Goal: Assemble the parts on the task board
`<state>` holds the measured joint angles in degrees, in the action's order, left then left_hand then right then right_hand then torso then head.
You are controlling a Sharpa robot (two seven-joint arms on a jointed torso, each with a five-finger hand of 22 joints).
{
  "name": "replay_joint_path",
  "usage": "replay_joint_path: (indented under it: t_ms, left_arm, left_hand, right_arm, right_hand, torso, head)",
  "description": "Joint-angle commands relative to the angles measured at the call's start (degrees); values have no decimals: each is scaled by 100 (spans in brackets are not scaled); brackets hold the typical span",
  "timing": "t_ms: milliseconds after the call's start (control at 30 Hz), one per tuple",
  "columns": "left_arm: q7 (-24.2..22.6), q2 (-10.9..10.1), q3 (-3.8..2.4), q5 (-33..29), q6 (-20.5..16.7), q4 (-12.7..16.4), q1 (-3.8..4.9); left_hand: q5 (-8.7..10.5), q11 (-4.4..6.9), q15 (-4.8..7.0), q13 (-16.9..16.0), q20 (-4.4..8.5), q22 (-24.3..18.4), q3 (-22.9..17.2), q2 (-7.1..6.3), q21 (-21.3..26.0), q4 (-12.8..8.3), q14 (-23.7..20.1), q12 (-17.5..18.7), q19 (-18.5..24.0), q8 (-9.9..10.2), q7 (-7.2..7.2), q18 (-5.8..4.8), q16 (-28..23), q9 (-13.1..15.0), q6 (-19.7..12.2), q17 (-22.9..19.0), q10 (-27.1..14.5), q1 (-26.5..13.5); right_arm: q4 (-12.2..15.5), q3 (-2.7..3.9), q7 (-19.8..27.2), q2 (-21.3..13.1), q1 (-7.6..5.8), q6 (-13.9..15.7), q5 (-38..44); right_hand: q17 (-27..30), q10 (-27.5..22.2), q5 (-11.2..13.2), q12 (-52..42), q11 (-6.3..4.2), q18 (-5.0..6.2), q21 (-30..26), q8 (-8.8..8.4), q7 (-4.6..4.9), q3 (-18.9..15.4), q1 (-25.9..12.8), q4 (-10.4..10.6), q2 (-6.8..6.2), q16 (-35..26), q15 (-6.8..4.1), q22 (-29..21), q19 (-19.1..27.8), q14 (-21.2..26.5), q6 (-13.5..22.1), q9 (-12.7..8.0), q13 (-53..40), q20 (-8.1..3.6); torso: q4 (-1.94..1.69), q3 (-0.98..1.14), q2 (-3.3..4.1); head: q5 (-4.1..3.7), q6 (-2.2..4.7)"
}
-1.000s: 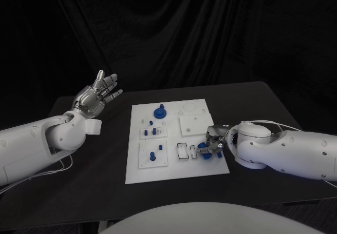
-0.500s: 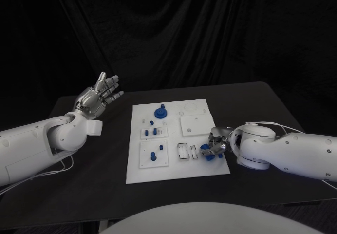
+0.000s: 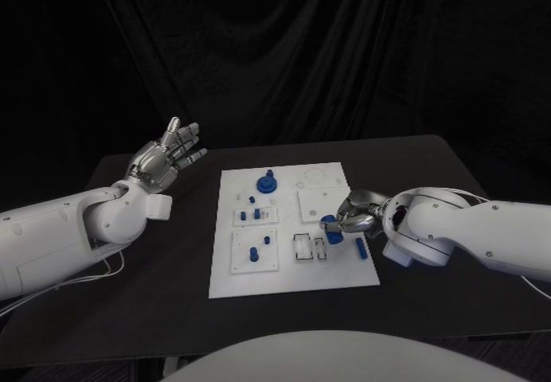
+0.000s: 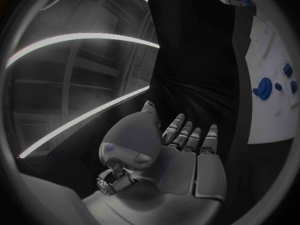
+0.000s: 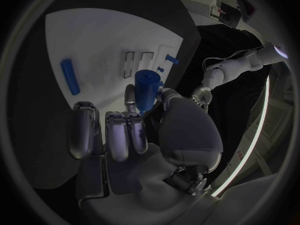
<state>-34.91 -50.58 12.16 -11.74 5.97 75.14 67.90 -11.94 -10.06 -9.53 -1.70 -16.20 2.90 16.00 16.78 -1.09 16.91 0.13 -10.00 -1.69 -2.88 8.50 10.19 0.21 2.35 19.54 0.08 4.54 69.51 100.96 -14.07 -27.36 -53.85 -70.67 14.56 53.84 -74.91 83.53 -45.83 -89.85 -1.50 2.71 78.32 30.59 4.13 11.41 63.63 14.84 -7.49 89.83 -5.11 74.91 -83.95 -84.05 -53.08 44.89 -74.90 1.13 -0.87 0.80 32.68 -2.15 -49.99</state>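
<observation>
Right hand (image 3: 353, 220): pinching a blue cylinder part (image 5: 147, 88) just above the task board (image 3: 287, 274).
Left hand (image 3: 166, 156): raised beside the board, fingers spread, holding nothing.
Board: blue bar (image 3: 361, 246) lying flat near its right edge.

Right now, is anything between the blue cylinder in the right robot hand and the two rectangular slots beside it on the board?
Nothing visible. The right robot hand holds the blue cylinder just beside the rectangular slots, with bare task board between them. A loose blue bar lies on the other side of the hand.
</observation>
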Motion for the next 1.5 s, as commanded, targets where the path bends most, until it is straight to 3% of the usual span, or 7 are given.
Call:
replay_joint_path:
  t_ms: [33, 433, 767, 1200, 1300, 1500]
  left_arm:
    - [-34, 15, -6, -33, 4, 44, -6]
    - [2, 53, -6, -33, 29, 46, -7]
    - [25, 34, -6, -33, 79, 50, -30]
    - [48, 7, -6, -33, 88, 56, -48]
    - [48, 24, -6, -33, 103, 52, -55]
    - [70, 48, -6, -33, 109, 26, -62]
  left_hand:
    - [-54, -28, -41, -11, -24, -1, -40, -14, -21, -16, -13, -31, 1, -13, 264, 9, -21, -3, -9, -8, 39, 67]
    - [-121, -46, -55, -14, -30, 1, -57, -16, -25, -18, -13, -57, -2, -10, 253, 6, -21, -4, -45, -8, 58, 92]
    - [-213, -61, -81, -14, -37, 5, -97, -17, -29, -28, -13, -68, -6, -20, 261, 0, -21, -2, -59, -8, 63, 160]
    - [-327, -69, -100, -14, -41, 9, -136, -25, -36, -40, -8, -79, -11, -35, 265, -9, -18, -1, -61, -5, 67, 247]
    - [-358, -70, -102, -13, -42, 9, -149, -24, -36, -44, -7, -74, -11, -39, 268, -11, -18, 0, -62, -5, 62, 272]
    - [-389, -69, -110, -14, -43, 16, -163, -29, -42, -42, 28, -82, -17, -49, 272, -14, 2, 2, -53, 10, 63, 312]
  right_arm:
    - [4, -4, 286, 82, -43, 281, -498]
    - [-228, -5, 34, 443, 31, 27, -552]
    - [-305, -5, -149, 573, 134, -159, -555]
    - [-424, -5, -285, 686, 200, -341, -474]
    - [-451, -5, -318, 707, 204, -397, -438]
    - [-485, -5, -375, 732, 207, -559, -412]
  right_hand:
    - [-1429, 647, 82, -15, -82, 6, 24, 36, -249, 601, 202, -547, 258, -18, -54, 1140, -122, -579, 238, 182, -1510, -32]
    - [-1377, 647, 416, -15, -66, 21, -47, 48, -228, 633, 173, -519, 252, -39, -45, 1120, -92, -569, 356, 201, -1510, -32]
    - [-1333, 647, 857, -15, -10, 36, -123, -42, -161, 593, 58, -399, 262, -57, -1, 1097, -61, -560, 493, 113, -1510, 3]
    - [-1292, 647, 1131, -15, 38, 51, -198, -119, -109, 529, -39, -288, 274, -73, 42, 1076, -30, -552, 553, 9, -1510, 42]
    - [-1266, 647, 1420, -15, 73, 60, -242, -172, -74, 452, -130, -180, 285, -83, 73, 1063, -13, -547, 584, -74, -1510, 73]
    - [-1255, 647, 1678, -15, 96, 71, -295, -219, -48, 372, -205, -82, 291, -87, 94, 1049, 8, -544, 601, -158, -1510, 94]
  torso:
    - [-7, 0, 1]
    - [-13, -5, 4]
    - [-8, -3, 10]
    - [-4, -6, 3]
    - [-11, -5, 0]
    - [-5, -7, 3]
  head:
    - [-8, -1]
    - [11, -1]
    - [16, -1]
    - [54, -1]
    - [47, -1]
    - [58, -1]
